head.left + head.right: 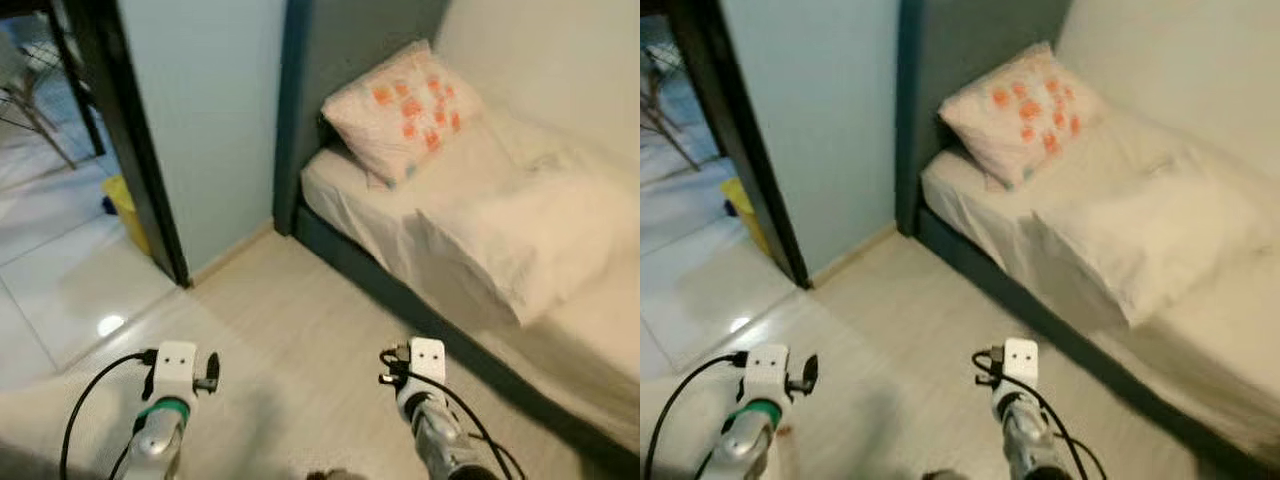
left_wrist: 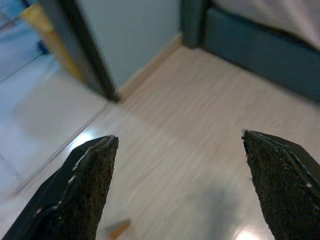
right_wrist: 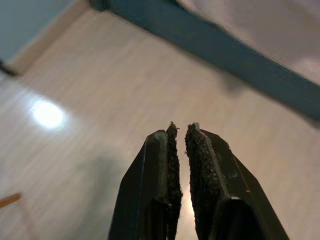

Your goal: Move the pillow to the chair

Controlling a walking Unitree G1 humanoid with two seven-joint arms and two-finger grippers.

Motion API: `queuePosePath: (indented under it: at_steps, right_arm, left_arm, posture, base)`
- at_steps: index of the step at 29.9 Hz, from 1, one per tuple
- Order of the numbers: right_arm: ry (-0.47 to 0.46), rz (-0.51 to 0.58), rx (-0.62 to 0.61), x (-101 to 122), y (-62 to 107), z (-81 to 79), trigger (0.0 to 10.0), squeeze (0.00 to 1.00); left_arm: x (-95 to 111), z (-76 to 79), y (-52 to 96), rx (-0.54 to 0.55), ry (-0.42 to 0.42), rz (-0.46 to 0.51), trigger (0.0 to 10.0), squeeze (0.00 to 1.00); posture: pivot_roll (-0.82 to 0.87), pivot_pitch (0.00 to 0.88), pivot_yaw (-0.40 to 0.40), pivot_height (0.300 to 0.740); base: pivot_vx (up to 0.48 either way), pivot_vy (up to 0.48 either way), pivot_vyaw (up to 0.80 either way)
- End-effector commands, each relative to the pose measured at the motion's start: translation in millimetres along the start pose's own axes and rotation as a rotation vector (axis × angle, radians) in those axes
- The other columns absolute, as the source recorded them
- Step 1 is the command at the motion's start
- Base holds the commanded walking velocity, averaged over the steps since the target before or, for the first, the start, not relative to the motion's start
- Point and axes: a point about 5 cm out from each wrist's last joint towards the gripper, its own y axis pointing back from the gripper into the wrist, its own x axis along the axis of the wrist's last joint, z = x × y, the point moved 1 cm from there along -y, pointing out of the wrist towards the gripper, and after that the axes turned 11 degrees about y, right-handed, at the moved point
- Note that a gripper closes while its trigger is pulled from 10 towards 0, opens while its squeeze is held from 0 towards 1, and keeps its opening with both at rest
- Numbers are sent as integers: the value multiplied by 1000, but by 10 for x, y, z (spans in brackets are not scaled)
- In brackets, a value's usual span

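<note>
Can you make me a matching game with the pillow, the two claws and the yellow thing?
Things:
1. pillow
2. left claw
3. right claw
4. yellow thing

Descriptions:
A. fingers shut together, above the wooden floor
B. on the tiled floor past the dark door frame
C. fingers spread wide apart, holding nothing
D. propped at the head end of the bed, pink with orange patches

Right pairs: 1-D, 2-C, 3-A, 4-B
</note>
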Motion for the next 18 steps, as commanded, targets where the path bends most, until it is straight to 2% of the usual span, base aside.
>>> queuePosePath:
  at_steps: [1,18]
  right_arm:
    - [-11,-17,-15,-44,11,30,10000,0]
    - [-14,-31,-20,-79,22,32,10000,0]
  left_arm:
    - [-78,38,32,-11,-2,-27,10000,0]
    - [-38,57,17,-1,-9,-2,10000,0]
  posture:
    - [39,17,0,740]
    - [32,11,7,740]
  base:
    - [0,0,-800]
    - [0,0,-800]
